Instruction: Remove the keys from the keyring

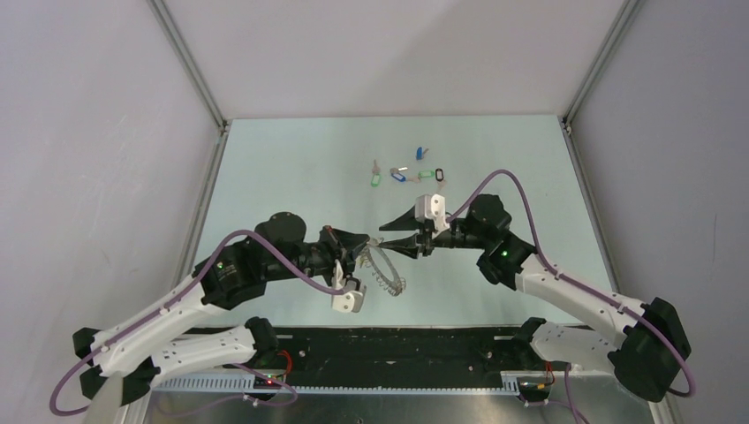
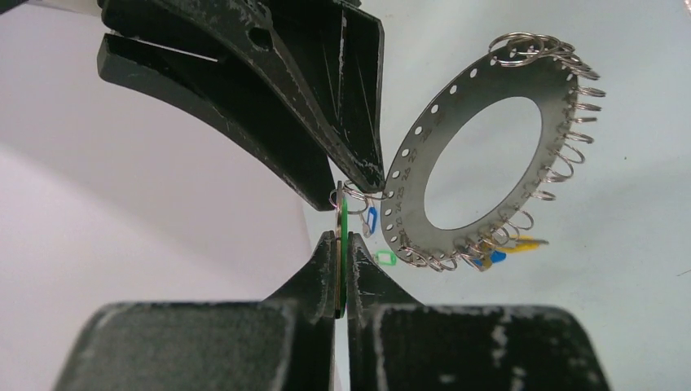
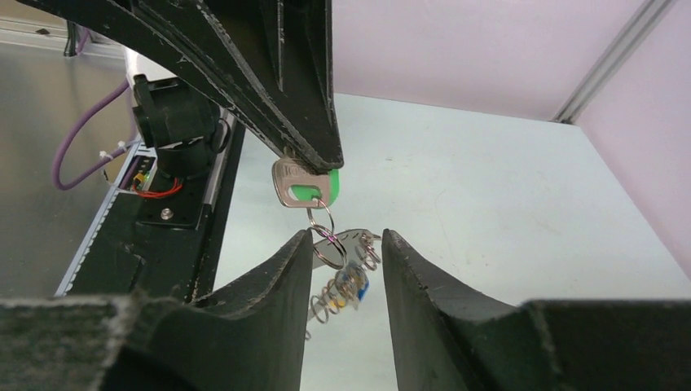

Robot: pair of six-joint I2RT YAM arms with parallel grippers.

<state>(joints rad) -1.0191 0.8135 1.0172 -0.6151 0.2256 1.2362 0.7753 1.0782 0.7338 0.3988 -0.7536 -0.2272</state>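
Note:
My left gripper (image 2: 342,241) is shut on a green-tagged key (image 2: 344,213), seen edge-on, and holds it above the table. From that key a small split ring (image 3: 328,248) leads to the keyring (image 2: 489,90), a flat grey disc with a wide hole, which hangs tilted beside it. A blue-tagged key (image 2: 495,257) and a yellow-tagged one (image 2: 527,242) hang at its low edge. My right gripper (image 3: 346,244) is open, its fingers either side of the split ring and the keyring's edge (image 3: 358,238). In the top view the two grippers meet tip to tip (image 1: 375,237) over the keyring (image 1: 386,270).
Several loose keys lie on the far table: a green-tagged one (image 1: 374,179), blue-tagged ones (image 1: 397,175) (image 1: 420,153), another green (image 1: 426,173) and a black-tagged one (image 1: 440,172). The black base rail (image 1: 389,349) runs along the near edge. Walls enclose the sides.

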